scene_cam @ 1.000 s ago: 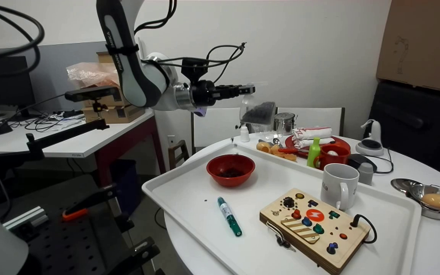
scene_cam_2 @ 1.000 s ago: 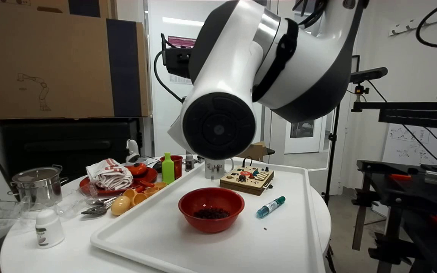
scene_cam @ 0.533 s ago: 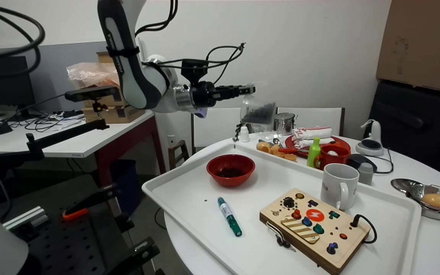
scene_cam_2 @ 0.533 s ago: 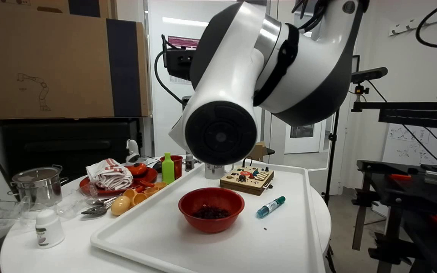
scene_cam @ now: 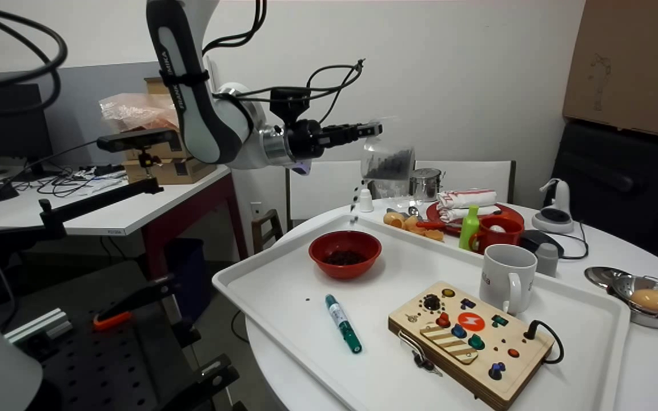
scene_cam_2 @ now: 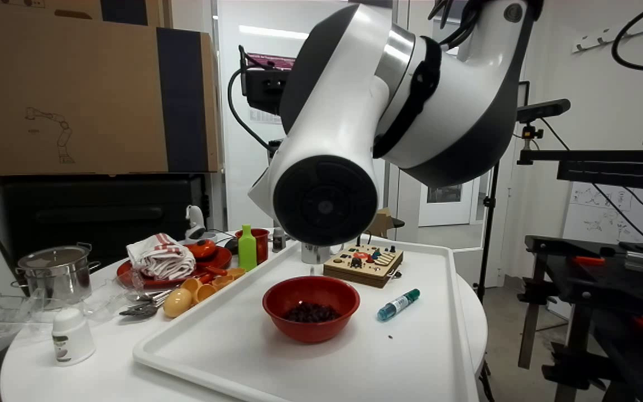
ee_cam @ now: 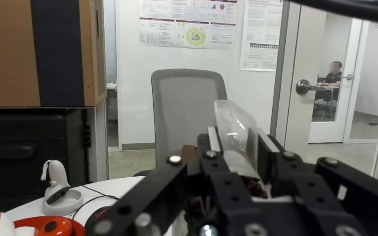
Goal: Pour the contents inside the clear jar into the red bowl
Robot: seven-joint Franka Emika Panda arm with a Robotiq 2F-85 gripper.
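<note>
Tilted clear jar (scene_cam: pixel 388 162) and red bowl (scene_cam: pixel 345 273), dark pieces (scene_cam_2: pixel 313 314) in both.
In an exterior view the jar hangs at the bowl's one o'clock, apart; more pieces string through the air from the jar's seven o'clock edge. The glossy bowl stands upright, pieces across its bottom.

"FRANK" and "EMIKA" on robot arm (scene_cam: pixel 200 117), lightning-bolt sign (scene_cam: pixel 471 321) on wooden box (scene_cam: pixel 490 338)
</note>
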